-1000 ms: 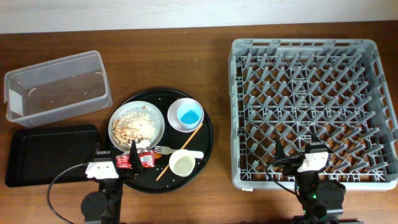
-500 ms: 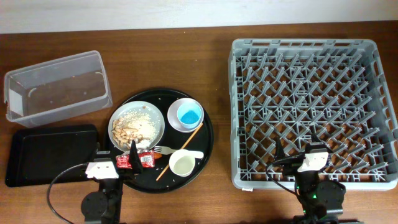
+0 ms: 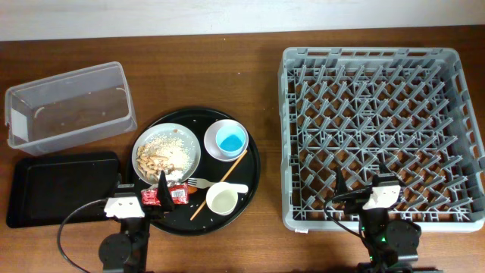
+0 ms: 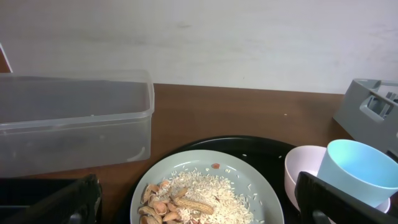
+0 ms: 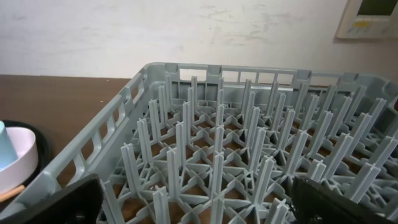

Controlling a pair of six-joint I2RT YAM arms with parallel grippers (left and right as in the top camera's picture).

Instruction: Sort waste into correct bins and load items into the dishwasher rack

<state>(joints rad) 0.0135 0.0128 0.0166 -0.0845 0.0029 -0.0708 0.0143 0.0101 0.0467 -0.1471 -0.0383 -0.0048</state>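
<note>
A black round tray [image 3: 251, 173] holds a grey plate [image 3: 190, 139] of rice and peanut shells, a white bowl [image 3: 214, 152] with a blue cup [image 3: 230, 140] in it, a wooden chopstick [image 3: 236, 164], a fork [image 3: 198, 183], a white cup [image 3: 222, 200] and red packets [image 3: 178, 195]. My left gripper [image 3: 142, 189] is open and empty at the tray's near left edge, beside the packets. In the left wrist view the gripper [image 4: 199, 211] frames the plate [image 4: 249, 180] and blue cup [image 4: 357, 168]. My right gripper [image 3: 362, 186] is open and empty over the near edge of the grey dishwasher rack [image 3: 371, 53]. The rack [image 5: 217, 143] holds nothing.
A clear plastic bin [image 3: 68, 76] stands at the back left; it also shows in the left wrist view [image 4: 74, 124]. A black rectangular tray [image 3: 61, 189] lies at the front left, next to my left gripper. The wall runs behind the table.
</note>
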